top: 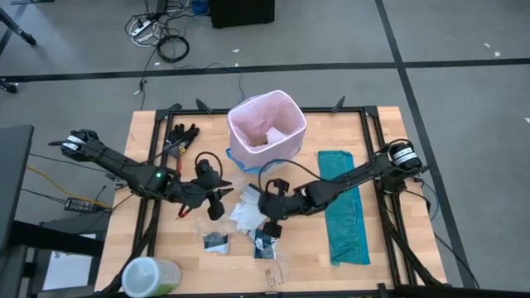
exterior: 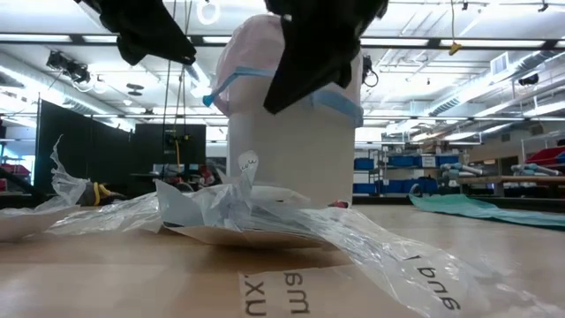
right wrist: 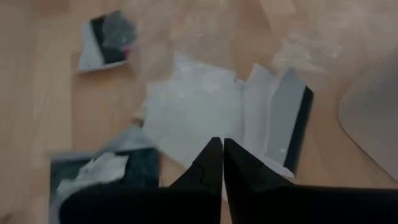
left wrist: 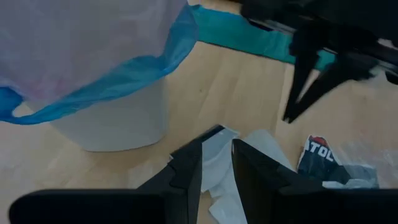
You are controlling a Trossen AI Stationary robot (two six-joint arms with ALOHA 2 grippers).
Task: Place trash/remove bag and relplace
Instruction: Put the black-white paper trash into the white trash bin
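A white bin (top: 267, 132) stands at the table's far middle, lined with the pale pink bag (top: 257, 116). The bag's blue band (left wrist: 124, 87) is folded over the rim, and some trash (top: 270, 136) lies inside. More trash lies on the table in front of the bin: white papers (top: 246, 213), black-and-white packets (top: 217, 241) (right wrist: 106, 40) and clear wrappers (exterior: 265, 212). My left gripper (left wrist: 216, 171) hangs open above the white papers (left wrist: 219, 149), left of the pile. My right gripper (right wrist: 222, 146) is shut with nothing in it and hangs over the pile (top: 267, 211), clear of the table.
A teal-green plastic bag (top: 344, 207) lies flat along the table's right side. A white container (top: 151, 276) stands at the near left corner. Dark gloves and tools (top: 182, 136) lie left of the bin. A printed clear plastic wrapper lies at the near edge.
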